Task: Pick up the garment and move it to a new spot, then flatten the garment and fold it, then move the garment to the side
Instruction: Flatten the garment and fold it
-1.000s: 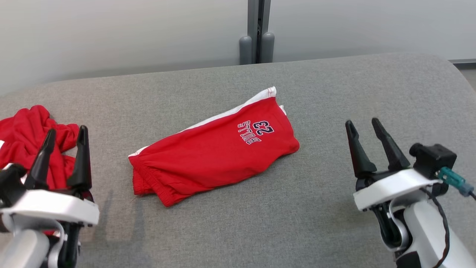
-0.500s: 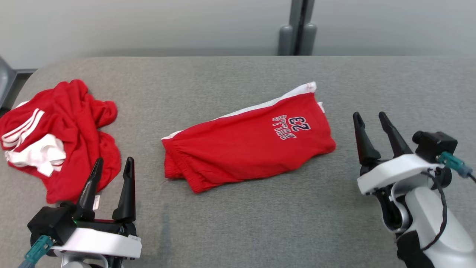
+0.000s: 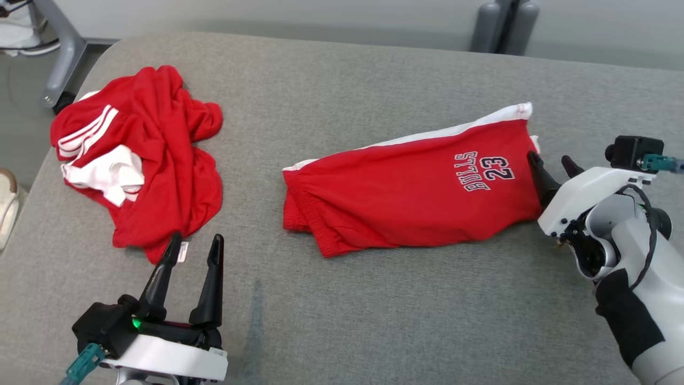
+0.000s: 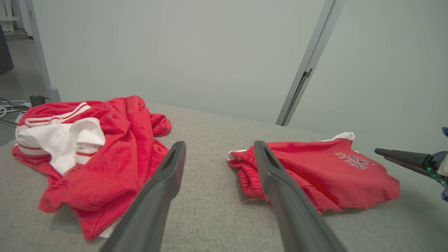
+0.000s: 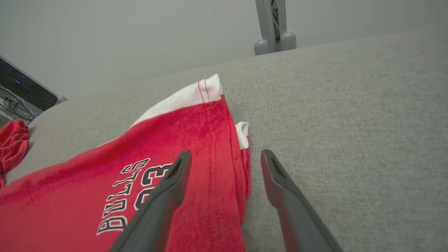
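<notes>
Right tool (image 3: 549, 159) is open and empty, sitting at the right hem of the red shorts (image 3: 406, 198). In the right wrist view its left finger is over the red cloth by the "BULLS 23" print and its right finger is over bare surface (image 3: 374, 321), so the hem edge lies between them. Can't tell whether it's touching the fabric.

Left tool (image 3: 196, 239) is open and empty too, low at the near left with fingers pointing away. Its left fingertip is just beside the near corner of the crumpled garment (image 3: 171, 160), by a small white tag.

The shorts are mid-surface, folded flat. Waistband points left, and a white side stripe runs along the far edge.

The crumpled garment is red with white stripes and a white patch, heaped at the far left of the surface. It sits well apart from the shorts, with bare grey cloth between them.
</notes>
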Motion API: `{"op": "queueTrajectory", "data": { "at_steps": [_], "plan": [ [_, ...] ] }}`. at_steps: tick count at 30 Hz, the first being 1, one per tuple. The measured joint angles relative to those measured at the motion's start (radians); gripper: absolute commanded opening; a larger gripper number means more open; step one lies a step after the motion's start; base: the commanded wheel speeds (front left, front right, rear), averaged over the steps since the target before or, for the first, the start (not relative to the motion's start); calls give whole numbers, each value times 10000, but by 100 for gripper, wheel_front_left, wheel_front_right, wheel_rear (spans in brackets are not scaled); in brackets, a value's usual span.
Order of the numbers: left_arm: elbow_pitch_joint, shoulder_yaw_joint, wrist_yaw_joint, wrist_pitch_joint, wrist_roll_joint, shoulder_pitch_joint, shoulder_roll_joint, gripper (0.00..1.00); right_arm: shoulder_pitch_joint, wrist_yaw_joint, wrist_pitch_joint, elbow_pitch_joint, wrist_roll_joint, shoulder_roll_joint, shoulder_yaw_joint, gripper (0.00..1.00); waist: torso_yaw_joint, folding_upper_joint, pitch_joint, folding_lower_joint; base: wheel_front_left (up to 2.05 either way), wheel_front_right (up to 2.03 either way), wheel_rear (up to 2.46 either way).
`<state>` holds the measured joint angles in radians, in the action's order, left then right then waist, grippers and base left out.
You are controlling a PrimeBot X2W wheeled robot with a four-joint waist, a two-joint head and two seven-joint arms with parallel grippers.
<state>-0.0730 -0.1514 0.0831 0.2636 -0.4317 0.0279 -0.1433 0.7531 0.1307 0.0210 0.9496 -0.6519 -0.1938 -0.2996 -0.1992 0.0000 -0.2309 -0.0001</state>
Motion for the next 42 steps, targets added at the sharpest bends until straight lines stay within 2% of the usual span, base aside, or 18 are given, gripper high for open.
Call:
{"op": "queueTrajectory", "data": {
  "at_steps": [7,13,14,15,16,17,18,25,36,42],
  "plan": [
    [-382,81,305,0,211,81,343,100,789,0,-1492,1417,-830,-203,38,100,-540,0,-286,0,0,0,0],
    [-533,194,395,0,332,181,495,100,1198,0,-2092,2034,-1179,-215,115,100,-770,0,-345,1,0,0,0],
    [-548,217,403,0,343,181,502,100,1200,0,-2086,2017,-1266,-188,111,93,-778,0,-334,0,0,0,0],
    [-568,238,405,0,349,181,514,100,1199,0,-2056,2002,-1354,-161,109,46,-780,0,-320,1,0,0,0],
    [-585,249,407,0,360,181,529,100,1193,0,-1996,1990,-1442,-130,125,21,-778,0,-305,0,0,0,0],
    [-598,268,416,0,364,181,545,100,1179,0,-1918,1973,-1536,-96,142,21,-771,0,-284,1,0,0,0],
    [-604,290,433,0,376,181,558,100,1157,0,-1848,1952,-1624,-50,148,0,-759,0,-255,1,0,0,0],
    [-671,280,451,0,516,93,604,100,813,0,-1333,1331,-2452,-155,226,0,-539,0,137,0,0,0,0],
    [-694,165,464,0,548,-229,629,100,108,0,-681,1057,-2738,-1419,-67,0,-99,0,697,0,0,0,0],
    [-721,71,466,2,548,-339,648,100,76,0,-564,656,-2648,-1258,-644,0,142,0,1004,1,0,0,0]
  ]
}}
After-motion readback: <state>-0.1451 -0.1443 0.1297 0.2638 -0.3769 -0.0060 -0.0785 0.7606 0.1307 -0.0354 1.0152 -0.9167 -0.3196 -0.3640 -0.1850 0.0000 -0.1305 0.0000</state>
